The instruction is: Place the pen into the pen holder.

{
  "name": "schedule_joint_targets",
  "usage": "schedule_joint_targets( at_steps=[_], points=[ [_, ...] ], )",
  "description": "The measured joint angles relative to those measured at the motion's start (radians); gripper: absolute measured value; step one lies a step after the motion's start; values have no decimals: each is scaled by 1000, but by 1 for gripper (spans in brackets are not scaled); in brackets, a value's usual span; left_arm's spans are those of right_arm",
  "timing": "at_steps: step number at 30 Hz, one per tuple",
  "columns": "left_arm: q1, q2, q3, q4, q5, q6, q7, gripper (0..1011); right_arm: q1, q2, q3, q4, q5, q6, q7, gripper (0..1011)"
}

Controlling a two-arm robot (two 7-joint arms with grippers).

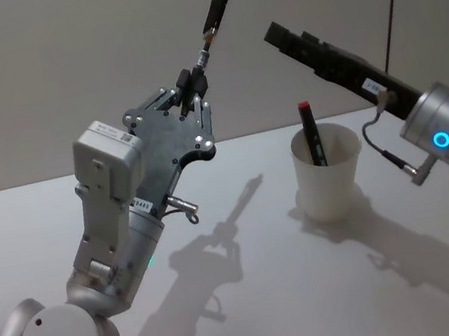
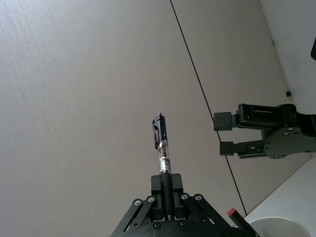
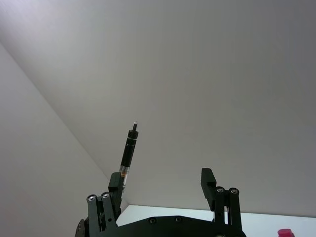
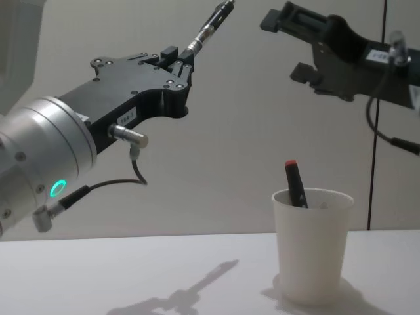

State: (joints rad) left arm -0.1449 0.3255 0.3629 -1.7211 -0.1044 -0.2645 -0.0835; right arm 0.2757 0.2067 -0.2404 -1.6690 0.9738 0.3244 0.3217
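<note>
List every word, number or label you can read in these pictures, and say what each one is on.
No text is legible.
White sticker on the left gripper: too blurred to read.
White sticker on the right gripper: too blurred to read.
Printed band on the pen held by the left gripper: too small to read.
Pen holder: plain white, no print.
</note>
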Motion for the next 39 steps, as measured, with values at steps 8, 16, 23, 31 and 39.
schedule_joint_targets(
  at_steps=[8, 16, 23, 31, 39],
  points=[
    [-1, -1, 0, 1, 1, -1, -1, 121, 19, -27, -18, 17, 27, 5, -13, 1001],
    [-1, -1, 0, 2, 1, -1, -1, 121, 42, -54, -37, 36, 40, 7, -12, 1001],
    [-1, -1, 0, 2, 1, -2, -1, 121, 60, -74, -54, 58, 40, 1, -8, 1001],
    [-1, -1, 0, 2, 1, -2, 0, 120, 82, -100, -77, 93, 31, -13, -3, 1002],
    [-1, -1, 0, 2, 1, -2, 0, 121, 100, -119, -91, 119, 28, -23, -2, 1001]
  ],
)
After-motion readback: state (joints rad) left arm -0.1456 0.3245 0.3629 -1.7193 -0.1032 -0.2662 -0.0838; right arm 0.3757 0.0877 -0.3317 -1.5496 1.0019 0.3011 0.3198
